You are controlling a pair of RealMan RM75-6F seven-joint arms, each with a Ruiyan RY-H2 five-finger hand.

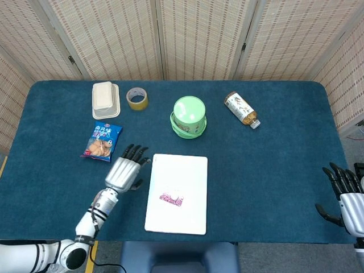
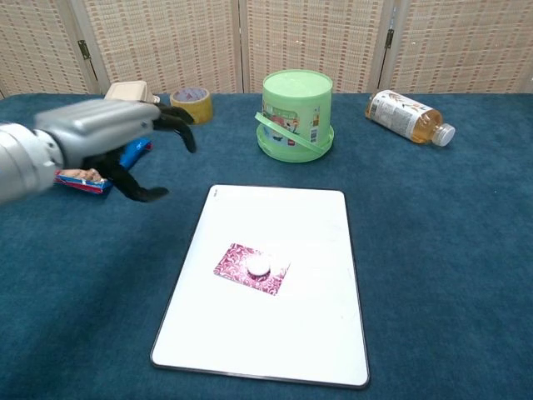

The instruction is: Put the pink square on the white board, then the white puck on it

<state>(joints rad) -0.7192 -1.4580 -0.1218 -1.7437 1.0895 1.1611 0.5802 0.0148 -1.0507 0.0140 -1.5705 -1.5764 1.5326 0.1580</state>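
The white board [image 1: 190,170] [image 2: 316,225] lies flat near the table's front edge. On it rests the pink patterned square [image 1: 172,199] [image 2: 237,265], and the small white puck [image 2: 259,266] sits on top of that square. My left hand [image 1: 125,172] [image 2: 112,140] hovers over the blue cloth to the left of the board, fingers spread, holding nothing. My right hand [image 1: 344,193] shows at the far right edge in the head view, fingers apart and empty.
At the back stand a green lidded tub [image 1: 189,116] [image 2: 297,112], a lying bottle [image 1: 242,109] [image 2: 410,116], a tape roll [image 1: 137,98] [image 2: 191,105] and a beige box [image 1: 105,99] [image 2: 125,92]. A blue snack bag [image 1: 102,141] [image 2: 83,177] lies just behind my left hand.
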